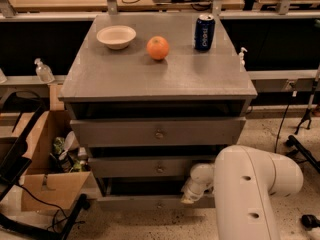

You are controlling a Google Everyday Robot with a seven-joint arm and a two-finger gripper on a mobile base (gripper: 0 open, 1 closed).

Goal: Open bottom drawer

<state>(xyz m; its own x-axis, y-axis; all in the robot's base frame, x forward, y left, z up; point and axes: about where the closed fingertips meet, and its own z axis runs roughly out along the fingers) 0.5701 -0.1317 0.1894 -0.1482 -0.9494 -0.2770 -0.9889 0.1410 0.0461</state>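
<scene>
Bending low, the white arm (250, 184) holds its end effector (192, 192) at the bottom drawer (145, 203), grip state indiscernible.

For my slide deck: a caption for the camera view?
The gripper sits low by the bottom drawer of a grey cabinet.

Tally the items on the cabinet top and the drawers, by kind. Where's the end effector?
Bowl: 1
Orange: 1
Can: 1
Drawers: 3 (top drawer, middle drawer, bottom drawer)
Total: 6
End effector: at the bottom drawer's front, toward its right.

Grey btm drawer (130, 203), lowest — claw (189, 198) at front
</scene>
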